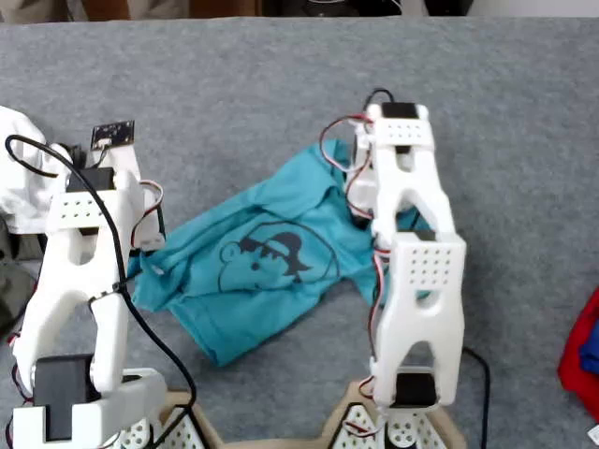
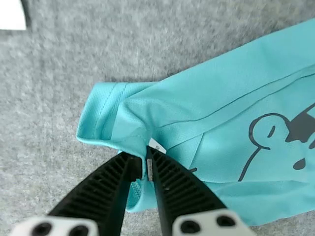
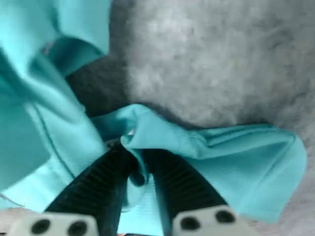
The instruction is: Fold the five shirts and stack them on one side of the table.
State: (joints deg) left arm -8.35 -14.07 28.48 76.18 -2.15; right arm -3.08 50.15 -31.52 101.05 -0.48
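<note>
Lying crumpled on the grey tabletop (image 1: 234, 84): one teal shirt (image 1: 253, 271), dark cartoon print (image 1: 267, 253) face up. Grips — the left end effector (image 2: 147, 167) pinches a fold at the shirt's edge, beside a small white label (image 2: 156, 146), print too small to read; the right end effector (image 3: 138, 162) pinches a fold on the opposite side. Also present: white cloth (image 1: 19, 168) and red garment (image 1: 580, 351) at opposite tabletop edges.

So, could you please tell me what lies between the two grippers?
The teal shirt itself. In the high view its printed front spans the grey table from the left gripper to the right gripper, each shut on an edge of it.
</note>
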